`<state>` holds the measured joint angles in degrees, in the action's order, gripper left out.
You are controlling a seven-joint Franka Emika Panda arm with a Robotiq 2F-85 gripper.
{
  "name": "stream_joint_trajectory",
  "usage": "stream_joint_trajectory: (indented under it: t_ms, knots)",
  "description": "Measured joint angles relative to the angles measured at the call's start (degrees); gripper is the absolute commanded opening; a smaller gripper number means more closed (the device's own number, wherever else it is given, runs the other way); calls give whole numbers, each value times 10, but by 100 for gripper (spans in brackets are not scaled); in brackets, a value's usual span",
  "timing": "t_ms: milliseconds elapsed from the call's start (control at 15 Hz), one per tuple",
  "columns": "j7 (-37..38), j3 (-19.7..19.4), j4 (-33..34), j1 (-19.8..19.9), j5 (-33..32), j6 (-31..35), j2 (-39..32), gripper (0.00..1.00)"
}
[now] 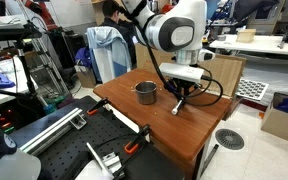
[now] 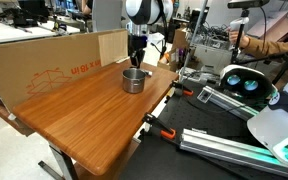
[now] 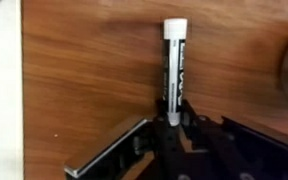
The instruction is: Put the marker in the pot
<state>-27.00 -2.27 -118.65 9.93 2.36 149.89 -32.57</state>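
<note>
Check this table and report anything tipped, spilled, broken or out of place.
Nothing stands out. The pot stands upright on the wooden table with no spill around it. The marker looks whole, with one end at the fingertips of the gripper, which appear closed on it. It is simply not in the pot yet.

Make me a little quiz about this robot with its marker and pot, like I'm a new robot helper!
1. True or false: the marker already lies inside the pot.
2. Where does the pot stand? A: on the wooden table. B: on a chair. C: on the floor.
3. Fill in: in the wrist view, the end of the marker farthest from the gripper is coloured ____.

Key: 1. False. The marker is outside the pot, its near end between the gripper's fingers. 2. A. 3. White.
</note>
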Motion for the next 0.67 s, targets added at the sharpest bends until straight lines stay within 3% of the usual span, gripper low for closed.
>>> stream_joint_trajectory:
  t_ms: [333, 667]
  knots:
    - [0, 18, -14, 3, 0, 9, 37, 5]
    - [-4, 47, -73, 4, 6, 61, 137, 5]
